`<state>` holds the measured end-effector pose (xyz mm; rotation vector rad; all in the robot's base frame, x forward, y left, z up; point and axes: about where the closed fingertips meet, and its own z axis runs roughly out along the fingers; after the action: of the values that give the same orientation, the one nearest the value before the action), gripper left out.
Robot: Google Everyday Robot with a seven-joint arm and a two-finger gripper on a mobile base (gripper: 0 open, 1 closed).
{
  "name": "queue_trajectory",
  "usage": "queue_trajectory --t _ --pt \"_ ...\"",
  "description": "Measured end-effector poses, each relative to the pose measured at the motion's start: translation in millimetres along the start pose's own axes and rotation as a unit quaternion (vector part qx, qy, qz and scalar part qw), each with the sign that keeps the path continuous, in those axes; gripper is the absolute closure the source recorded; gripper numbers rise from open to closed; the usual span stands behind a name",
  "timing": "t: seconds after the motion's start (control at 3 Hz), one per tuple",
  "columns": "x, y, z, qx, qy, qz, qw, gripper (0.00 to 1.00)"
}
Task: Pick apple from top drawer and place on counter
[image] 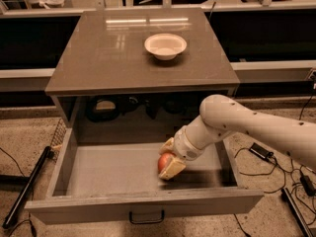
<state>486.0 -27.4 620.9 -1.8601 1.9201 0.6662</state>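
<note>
Gripper [167, 158] low in top drawer [108, 169], right of middle, fingers [173, 168] clamped on apple [162, 162]; white bowl [165, 46] on counter [98, 58].

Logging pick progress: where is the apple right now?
The apple is in the open top drawer, right of centre in the camera view, gripped by the claw.

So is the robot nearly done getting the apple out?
About halfway. The drawer is open, and the gripper is down inside it. It looks shut on the apple, low over the drawer floor. Left to do: lift the apple out and set it on the counter, where a bowl sits.
</note>
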Motion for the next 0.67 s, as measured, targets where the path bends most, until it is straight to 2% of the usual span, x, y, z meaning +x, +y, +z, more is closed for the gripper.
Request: queue_trajectory --t 0.33,0.67 --pt "-14 -3 -14 0.0 -0.047 0.002 0.9989 0.95" --pt "-37 -16 -77 0.024 -0.11 0.018 0.9935 1.0"
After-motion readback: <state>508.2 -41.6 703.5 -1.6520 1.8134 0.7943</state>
